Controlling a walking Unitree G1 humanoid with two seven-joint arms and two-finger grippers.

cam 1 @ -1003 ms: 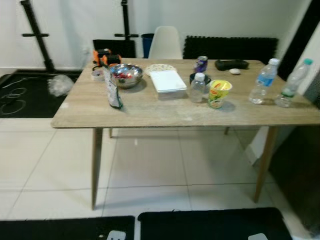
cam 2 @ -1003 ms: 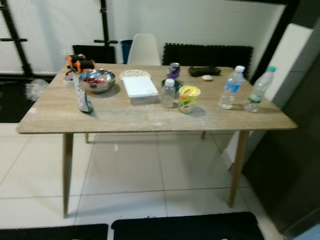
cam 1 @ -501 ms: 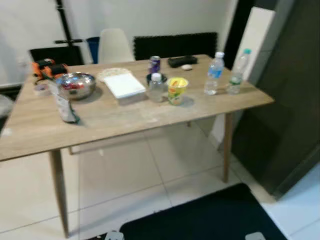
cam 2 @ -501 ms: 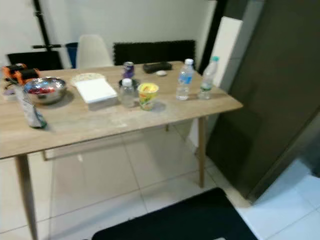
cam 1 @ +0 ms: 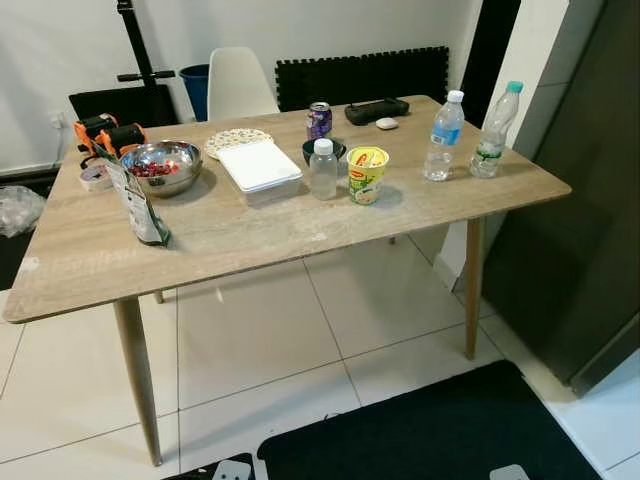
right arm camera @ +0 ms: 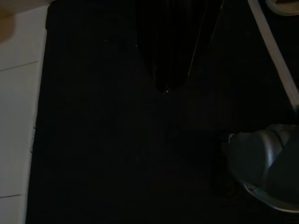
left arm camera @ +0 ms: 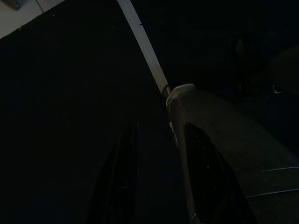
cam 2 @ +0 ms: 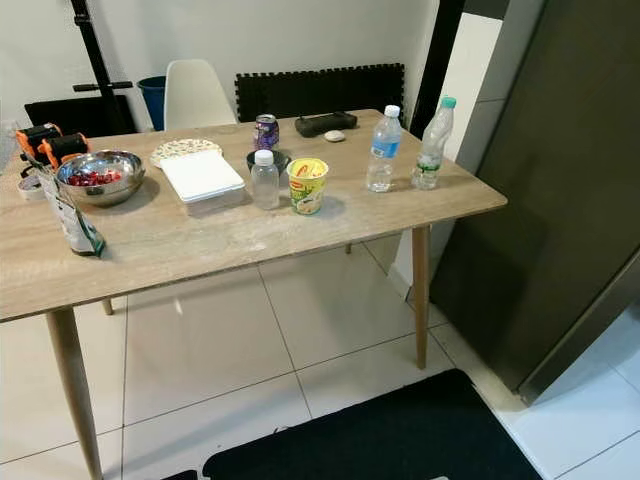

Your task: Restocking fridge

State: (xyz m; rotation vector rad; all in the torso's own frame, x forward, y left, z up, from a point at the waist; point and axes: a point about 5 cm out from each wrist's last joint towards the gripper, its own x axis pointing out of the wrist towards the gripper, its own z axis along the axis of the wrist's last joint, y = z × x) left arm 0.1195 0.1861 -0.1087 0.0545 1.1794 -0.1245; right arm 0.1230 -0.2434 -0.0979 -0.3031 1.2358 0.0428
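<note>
Two water bottles [cam 1: 443, 137] at table [cam 1: 250, 235] far right edge, near fridge [cam 2: 560, 180] | likely heavy, slick, squashy: grip mid-body | left gripper [left arm camera: 159, 186] fingers apart, idle | right gripper [right arm camera: 170, 56]: cannot tell

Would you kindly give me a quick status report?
Both arms idle, hanging low. Two water bottles, cup noodles on table. Dark fridge at right.

Left end effector [left arm camera: 161, 177]: two black fingers, apart, hanging over a dark mat [left arm camera: 70, 116].
Beside it: a grey rounded robot part [left arm camera: 219, 135].
Floor: pale tile strip [left arm camera: 145, 46] crossing the mat.
</note>
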